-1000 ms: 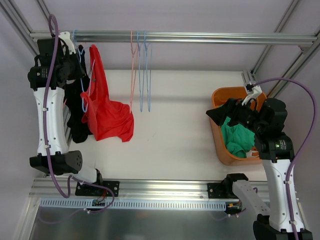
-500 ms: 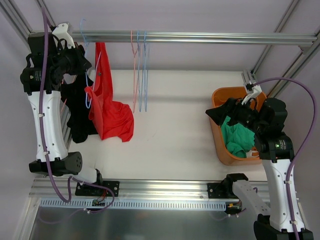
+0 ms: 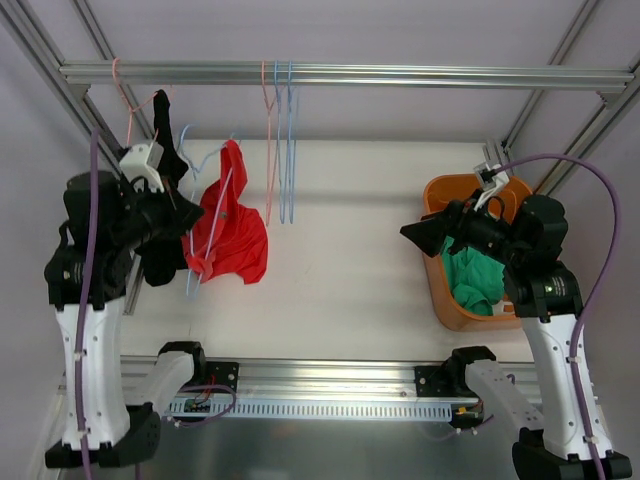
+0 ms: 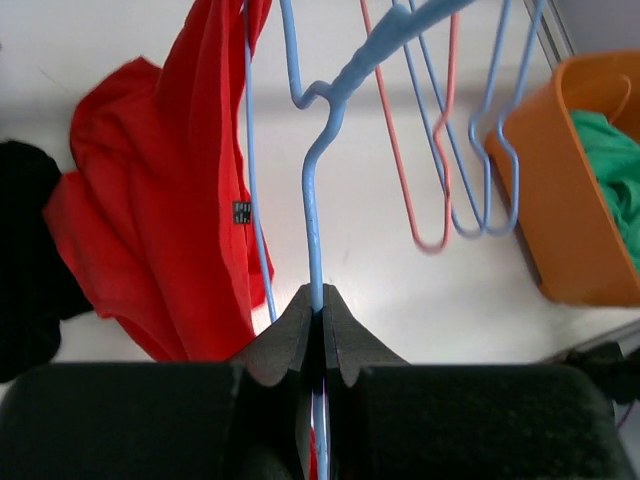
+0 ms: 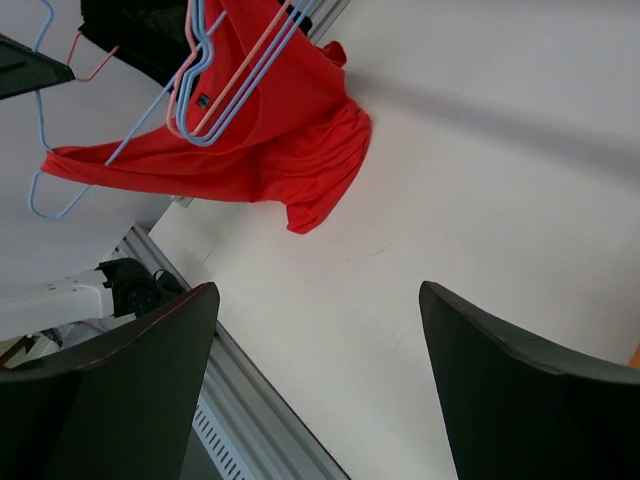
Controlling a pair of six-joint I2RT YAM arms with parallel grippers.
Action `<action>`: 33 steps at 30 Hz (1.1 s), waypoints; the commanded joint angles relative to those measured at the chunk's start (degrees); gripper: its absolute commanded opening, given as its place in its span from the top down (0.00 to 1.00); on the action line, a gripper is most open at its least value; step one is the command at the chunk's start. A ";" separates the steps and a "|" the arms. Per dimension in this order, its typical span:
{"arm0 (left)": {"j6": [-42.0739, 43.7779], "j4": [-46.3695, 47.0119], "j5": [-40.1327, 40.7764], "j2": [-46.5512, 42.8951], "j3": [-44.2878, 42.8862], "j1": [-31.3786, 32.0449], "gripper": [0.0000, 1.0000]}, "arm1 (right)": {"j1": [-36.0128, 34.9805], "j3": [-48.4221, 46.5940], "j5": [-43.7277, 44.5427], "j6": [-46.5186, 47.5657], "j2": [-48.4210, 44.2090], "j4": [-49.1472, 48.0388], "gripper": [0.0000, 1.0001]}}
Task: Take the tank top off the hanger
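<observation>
Tank top (image 3: 235,235): red, draped on the blue hanger (image 4: 311,200), left side of the counter (image 3: 350,290). Cannot tell if the hem rests on it.

Left end effector (image 4: 318,318): pinched tight on the hanger wire, hook clear of the rail (image 3: 400,73). Judged: steadies it for stripping.

Right end effector (image 5: 312,300): spread wide, empty, beside the basket (image 3: 437,275), well apart from the tank top. It must cross over.

Black garment (image 3: 158,262) crowds the left. Spare hangers (image 3: 280,150) just right may snag.

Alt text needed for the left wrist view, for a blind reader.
The left gripper is shut on a blue hanger, the red tank top draped on it at left. Empty hangers and an orange basket holding green cloth are at right.
</observation>
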State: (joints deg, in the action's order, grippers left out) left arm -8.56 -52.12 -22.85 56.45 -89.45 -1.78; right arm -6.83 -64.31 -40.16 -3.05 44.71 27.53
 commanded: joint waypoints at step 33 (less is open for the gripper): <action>-7.88 -3.34 -37.62 -29.73 35.93 16.63 1.00 | -46.34 27.05 29.88 -0.29 21.73 -55.39 0.46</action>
State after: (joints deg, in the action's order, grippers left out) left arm -15.49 -56.64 -56.62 25.76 -51.31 14.33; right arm -52.82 -33.65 -13.19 -5.02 66.28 -20.16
